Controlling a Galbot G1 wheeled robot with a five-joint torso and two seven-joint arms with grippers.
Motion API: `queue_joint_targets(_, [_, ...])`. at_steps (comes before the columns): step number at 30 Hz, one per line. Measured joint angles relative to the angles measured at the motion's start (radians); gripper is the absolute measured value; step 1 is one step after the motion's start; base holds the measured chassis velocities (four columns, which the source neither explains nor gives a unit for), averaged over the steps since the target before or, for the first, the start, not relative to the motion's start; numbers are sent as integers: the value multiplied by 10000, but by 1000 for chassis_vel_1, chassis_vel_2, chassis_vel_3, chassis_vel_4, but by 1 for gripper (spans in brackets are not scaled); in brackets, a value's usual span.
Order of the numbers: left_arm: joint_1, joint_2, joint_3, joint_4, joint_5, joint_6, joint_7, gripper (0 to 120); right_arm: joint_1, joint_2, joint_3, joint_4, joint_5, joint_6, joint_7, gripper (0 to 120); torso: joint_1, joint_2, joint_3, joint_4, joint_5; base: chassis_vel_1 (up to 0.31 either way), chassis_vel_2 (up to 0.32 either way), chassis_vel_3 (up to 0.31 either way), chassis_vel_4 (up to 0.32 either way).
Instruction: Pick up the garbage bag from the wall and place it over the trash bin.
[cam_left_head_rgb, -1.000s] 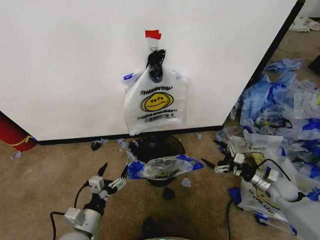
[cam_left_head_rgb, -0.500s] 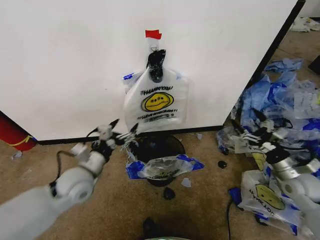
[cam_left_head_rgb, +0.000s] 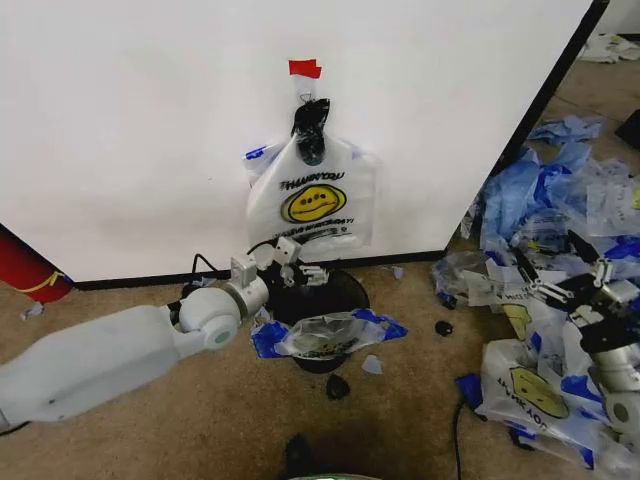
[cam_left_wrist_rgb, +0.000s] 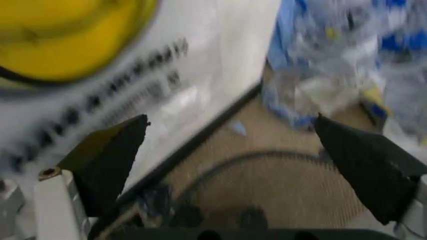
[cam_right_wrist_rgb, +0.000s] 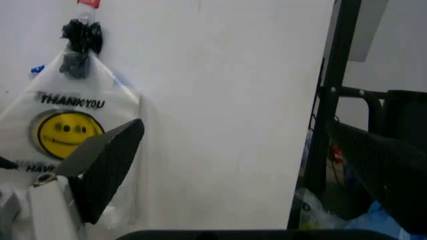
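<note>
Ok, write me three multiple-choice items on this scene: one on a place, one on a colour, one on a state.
1. Where is the garbage bag?
A. hanging on the wall
B. over the trash bin
C. in a gripper

2. What colour is the tape above the bag?
A. blue
B. red
C. green

3. How are the fingers of the left gripper?
A. shut on the bag
B. shut on nothing
C. open

Answers:
1 A, the bag hangs with crumpled black plastic at its top, below the tape.
2 B, the tape is red in the head view.
3 C, the left wrist view shows both fingers spread, nothing between them.
</note>
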Motion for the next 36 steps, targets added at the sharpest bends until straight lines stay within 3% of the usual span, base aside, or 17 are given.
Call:
queue_joint_targets(4, [-600,-122,515,403,313,1095,162,98,-97,69,40,-82,1,122,-157,100,0,0,0,4,5,0,0,0,0])
queue_joint_targets(14, [-1577,-380,1474,854,444,2034,129,95,-162,88,3,-303,52,341,-374,100,0,0,-1,2,2,0,0,0,0])
queue_joint_targets(24, [-2173,-672,2495,1127,437,2345,-2,59,-150,115,-212,-481,67,568,-420,100,0,0,-1,4,2,0,0,0,0])
queue_joint_targets(32, [-2463,-804,2670,1311,258,2696,267,34,-75,168,-411,-545,45,649,-400,100,-1,0,-1,3,2,0,0,0,0])
queue_joint_targets(36, [-2548,-864,2826,1484,256,2693,369,15,-65,253,-572,-593,-43,729,-358,100,0,0,-1,3,3,0,0,0,0])
